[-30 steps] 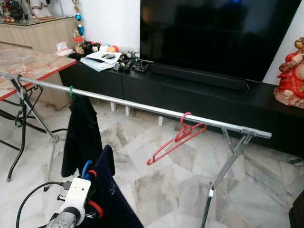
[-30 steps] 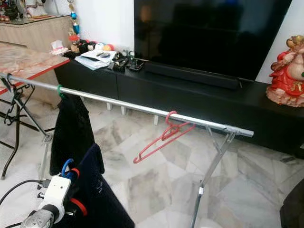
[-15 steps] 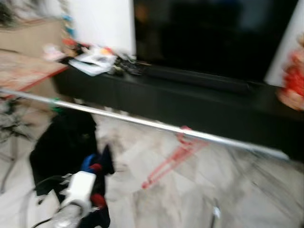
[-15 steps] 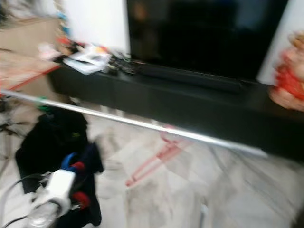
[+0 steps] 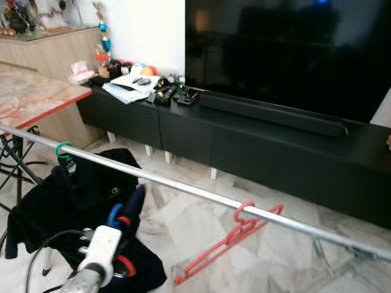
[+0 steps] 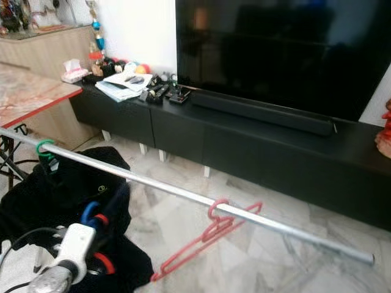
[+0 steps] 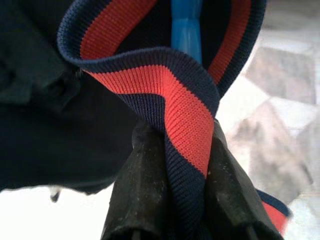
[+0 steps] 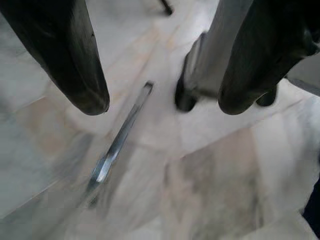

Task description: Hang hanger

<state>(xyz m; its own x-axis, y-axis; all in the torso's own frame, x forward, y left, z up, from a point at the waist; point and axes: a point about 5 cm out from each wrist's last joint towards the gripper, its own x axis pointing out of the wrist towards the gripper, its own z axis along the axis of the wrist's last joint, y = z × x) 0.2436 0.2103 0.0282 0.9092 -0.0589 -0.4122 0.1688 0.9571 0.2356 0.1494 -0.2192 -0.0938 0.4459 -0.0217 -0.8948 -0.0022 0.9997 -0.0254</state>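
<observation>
- Presently, the left gripper [image 7: 172, 200] sat at seven o'clock in the head views, fingers pinched tight on the navy-and-red ribbed collar [image 7: 165, 95] of a dark navy garment [image 5: 131, 244]; a blue plastic hanger hook [image 5: 113, 215] rose above it.
- Long silver metal rail [image 5: 183, 189] ran from nine o'clock to four o'clock, lying at twelve o'clock from that gripper, near and slightly higher.
- Judged: the hook must rise over the rail; the left arm was nearer.
- Green-hooked hanger with black garment [image 5: 79, 195] hung at nine o'clock; empty red plastic hanger [image 5: 229, 241] at five o'clock.
- Right gripper [image 8: 160, 105] was spread wide, empty, over marble floor [image 8: 210, 185].
</observation>
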